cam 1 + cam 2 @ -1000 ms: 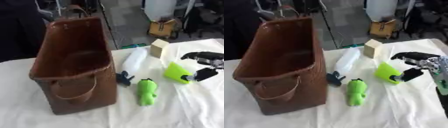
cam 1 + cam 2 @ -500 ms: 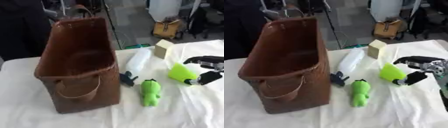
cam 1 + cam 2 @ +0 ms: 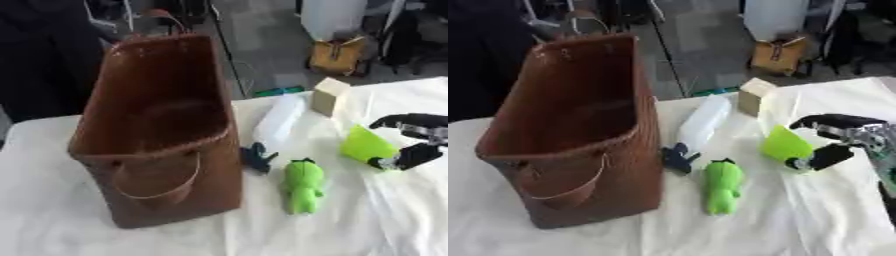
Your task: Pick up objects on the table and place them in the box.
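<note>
Grasp step, looks like: the green cup point(image 3: 785, 144), lying well right of the brown basket point(image 3: 579, 145), is between the spread right hand point(image 3: 833, 142) fingers and thumb. Next, a lift over the basket rim is probably needed.

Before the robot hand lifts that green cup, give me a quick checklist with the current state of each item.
1. Right robot hand around the green cup: ok, fingers above it and thumb below.
2. Cup off the table: not yet.
3. Basket open on top and upright: ok.
4. Way from cup to basket: not ok; the white bottle, its dark blue spray head and the green plush lie between, so lift over them.
5. Beige block apart from the hand: ok.
6. Left robot hand: cannot tell, not in view.
</note>
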`<state>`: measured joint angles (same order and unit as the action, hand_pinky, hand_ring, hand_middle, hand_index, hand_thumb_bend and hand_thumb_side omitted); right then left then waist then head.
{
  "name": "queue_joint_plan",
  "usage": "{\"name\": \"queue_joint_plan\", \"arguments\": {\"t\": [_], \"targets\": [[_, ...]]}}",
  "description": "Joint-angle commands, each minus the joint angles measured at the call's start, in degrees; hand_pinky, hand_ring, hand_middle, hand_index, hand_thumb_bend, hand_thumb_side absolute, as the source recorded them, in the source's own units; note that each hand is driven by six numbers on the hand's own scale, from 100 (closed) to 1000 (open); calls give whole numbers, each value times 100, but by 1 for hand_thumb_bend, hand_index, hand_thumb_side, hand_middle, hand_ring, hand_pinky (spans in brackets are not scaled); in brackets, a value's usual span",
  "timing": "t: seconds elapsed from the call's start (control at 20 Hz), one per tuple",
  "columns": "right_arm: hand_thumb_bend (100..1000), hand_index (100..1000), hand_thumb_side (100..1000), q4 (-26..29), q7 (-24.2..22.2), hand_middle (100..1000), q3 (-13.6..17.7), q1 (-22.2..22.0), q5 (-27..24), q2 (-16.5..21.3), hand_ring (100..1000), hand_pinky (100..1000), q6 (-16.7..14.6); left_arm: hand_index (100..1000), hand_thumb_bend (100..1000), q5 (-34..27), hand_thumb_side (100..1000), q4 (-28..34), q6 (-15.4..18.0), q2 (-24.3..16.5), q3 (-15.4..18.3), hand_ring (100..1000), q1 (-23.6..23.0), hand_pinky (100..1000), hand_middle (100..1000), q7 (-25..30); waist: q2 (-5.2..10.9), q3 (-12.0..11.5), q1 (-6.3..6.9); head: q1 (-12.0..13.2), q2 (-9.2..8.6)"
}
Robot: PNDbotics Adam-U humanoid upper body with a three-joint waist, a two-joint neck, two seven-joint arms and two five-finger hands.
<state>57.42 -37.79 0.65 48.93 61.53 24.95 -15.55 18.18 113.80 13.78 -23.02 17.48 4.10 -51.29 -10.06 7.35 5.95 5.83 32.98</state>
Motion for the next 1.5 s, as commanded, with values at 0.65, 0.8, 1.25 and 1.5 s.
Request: {"name": "queue_joint_plan", "arguments": {"t": [0.65, 0.8, 1.25, 1.5], "targets": [[469, 1000, 541, -78, 69, 993, 222, 141, 496, -121, 1000, 1000, 227, 721, 100, 27, 804, 79, 8, -67, 57, 713, 74, 744, 784, -67, 58, 24, -3, -93, -80], [470, 1000, 543, -177, -2, 994, 243, 165, 529, -155, 1000, 1000, 258, 721, 100, 16, 805, 79, 7, -47, 46, 713, 93, 748, 784, -67, 49, -7, 12, -117, -91], [469, 1000, 545, -440, -79, 995, 275, 249, 577, -94, 1000, 1000, 223, 721, 100, -8, 804, 79, 7, -2, 18, 712, 136, 746, 784, -67, 0, -123, 60, -194, -113], [456, 1000, 562, -559, 93, 991, 307, 297, 634, 26, 1000, 1000, 314, 721, 100, -2, 801, 79, 9, 57, -6, 709, 180, 746, 784, -67, -79, -219, 127, -288, -212]]}}
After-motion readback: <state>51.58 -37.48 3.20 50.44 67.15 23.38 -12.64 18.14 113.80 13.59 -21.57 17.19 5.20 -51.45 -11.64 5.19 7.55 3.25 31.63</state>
